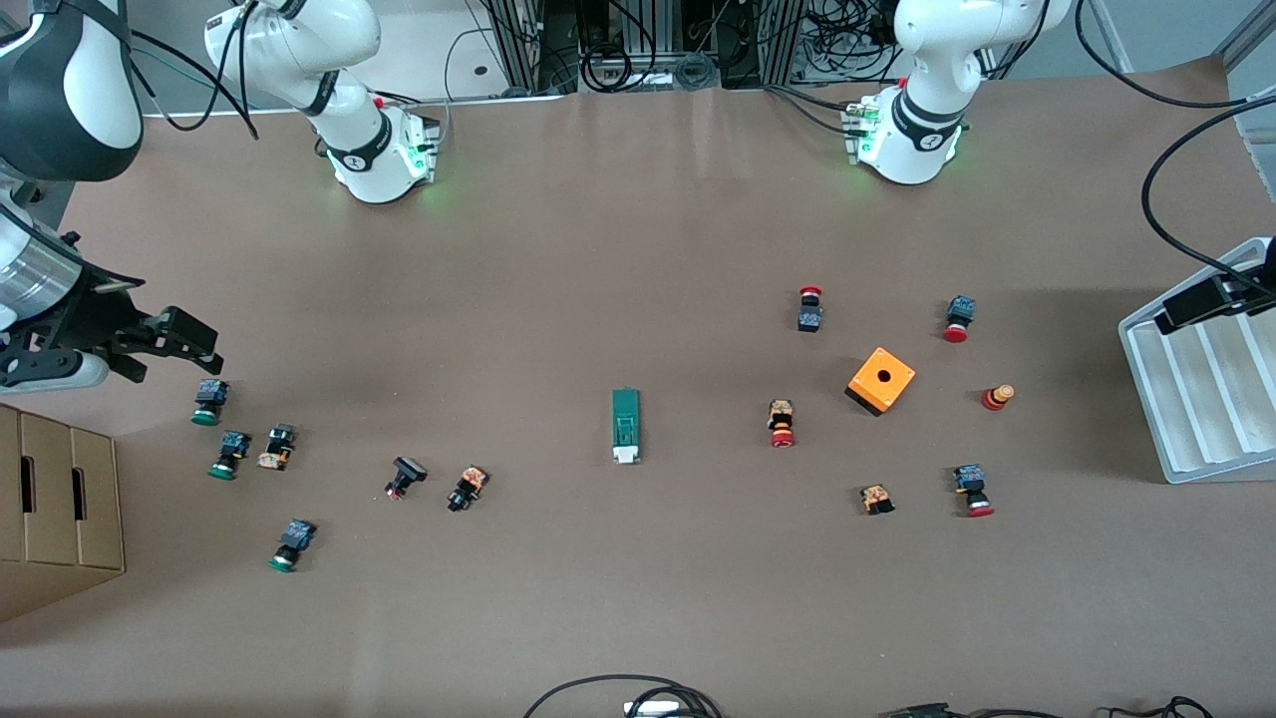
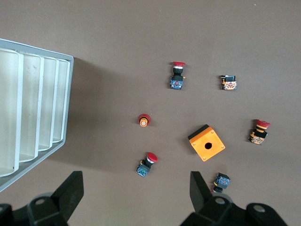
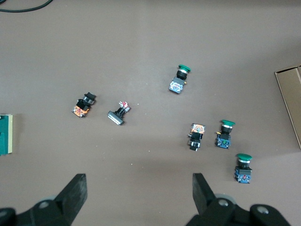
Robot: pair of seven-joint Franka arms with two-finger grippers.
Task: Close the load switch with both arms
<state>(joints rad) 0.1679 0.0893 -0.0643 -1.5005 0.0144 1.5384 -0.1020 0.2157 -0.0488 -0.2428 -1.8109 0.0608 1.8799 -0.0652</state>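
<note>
The load switch (image 1: 625,426), a narrow green block with a white tab at its end nearer the front camera, lies flat at the table's middle. Only its edge shows in the right wrist view (image 3: 4,134). My right gripper (image 1: 164,344) hangs open and empty at the right arm's end of the table, over the bare surface beside the green-capped push buttons; its own view (image 3: 138,188) shows both fingers spread wide. My left gripper (image 1: 1201,299) hangs open and empty over the edge of the white tray; its own view (image 2: 135,188) shows nothing between the fingers. Neither gripper is near the switch.
An orange box with a hole (image 1: 881,380) and several red-capped push buttons (image 1: 783,423) lie toward the left arm's end. Green-capped buttons (image 1: 209,401) lie toward the right arm's end. There is a white ribbed tray (image 1: 1196,399), a cardboard box (image 1: 55,499), and cables (image 1: 623,693) at the front edge.
</note>
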